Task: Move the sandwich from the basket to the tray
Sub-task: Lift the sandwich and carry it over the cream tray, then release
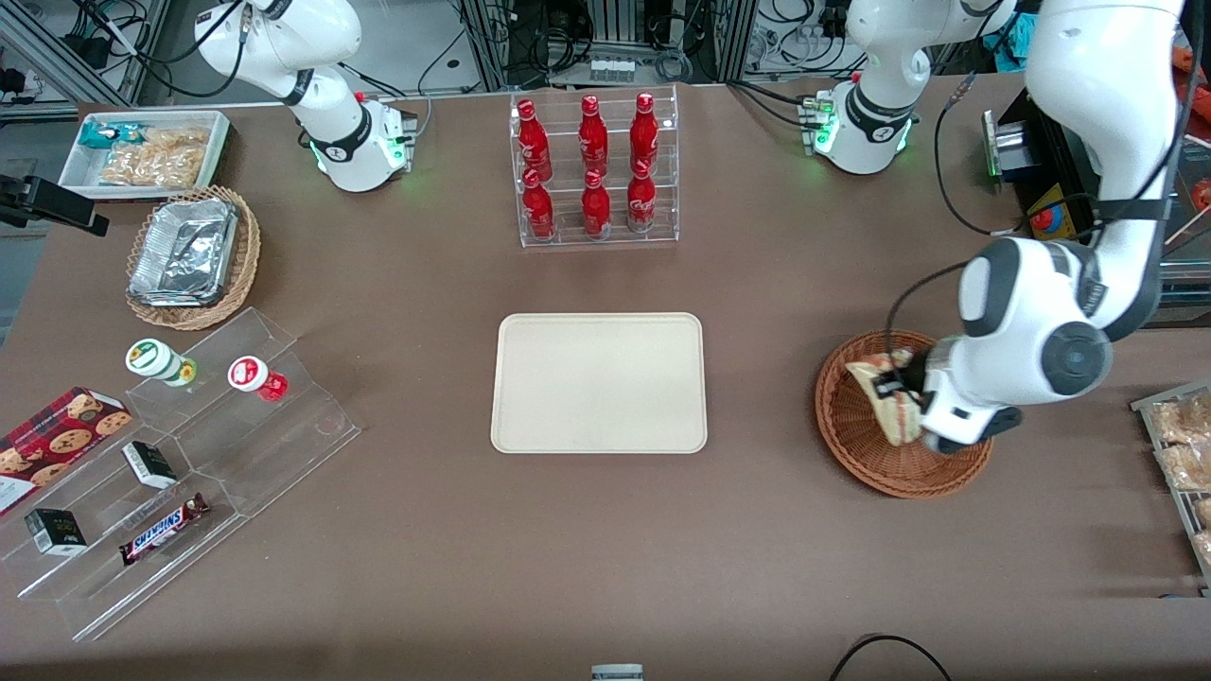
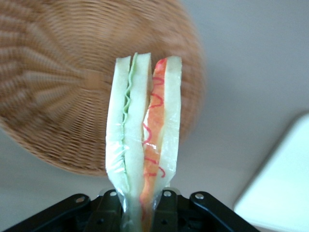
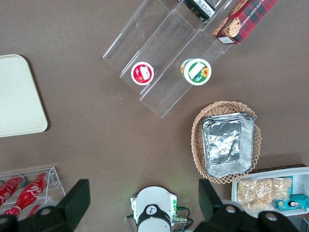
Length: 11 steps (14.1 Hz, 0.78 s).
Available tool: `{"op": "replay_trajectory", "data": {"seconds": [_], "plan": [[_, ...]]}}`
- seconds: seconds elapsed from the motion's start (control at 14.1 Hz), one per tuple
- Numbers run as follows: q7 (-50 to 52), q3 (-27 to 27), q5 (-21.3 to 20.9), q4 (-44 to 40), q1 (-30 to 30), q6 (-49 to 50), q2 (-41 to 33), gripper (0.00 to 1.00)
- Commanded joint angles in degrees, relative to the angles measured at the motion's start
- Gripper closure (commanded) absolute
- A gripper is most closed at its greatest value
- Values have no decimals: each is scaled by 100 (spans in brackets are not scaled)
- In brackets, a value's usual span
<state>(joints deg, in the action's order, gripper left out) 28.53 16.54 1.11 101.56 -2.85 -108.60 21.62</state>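
Observation:
My gripper (image 1: 899,397) hangs over the reddish-brown wicker basket (image 1: 856,445), shut on the clear-wrapped sandwich (image 1: 887,395), which is lifted off the basket floor. In the left wrist view the sandwich (image 2: 145,140) stands on edge between the black fingers (image 2: 166,212), showing green and red-orange filling, with the basket (image 2: 63,92) below it and a corner of the tray (image 2: 282,183) beside. The cream tray (image 1: 599,382) lies flat at the table's middle, bare, toward the parked arm from the basket.
A clear rack of red bottles (image 1: 594,170) stands farther from the front camera than the tray. Toward the parked arm's end are a tan wicker basket with foil trays (image 1: 189,257), a white snack bin (image 1: 147,151) and acrylic steps with snacks (image 1: 170,463). Bagged pastries (image 1: 1183,445) lie at the working arm's end.

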Motion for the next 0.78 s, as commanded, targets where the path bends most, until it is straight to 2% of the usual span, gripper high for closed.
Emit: {"op": "replay_trajectory", "data": {"seconds": [0.0,0.28,0.42,0.57,0.71], "plan": [[117,-55,-93,-328,1011,154,52,84],[1160,-72,-128,-1338,2295,172,947,84],[1845,-81,-321,-1874,2832,163,1465,83],[2461,-81,-584,-2261,3184,137,1861,83],[2648,-81,-586,-2604,3431,119,2178,83]]}}
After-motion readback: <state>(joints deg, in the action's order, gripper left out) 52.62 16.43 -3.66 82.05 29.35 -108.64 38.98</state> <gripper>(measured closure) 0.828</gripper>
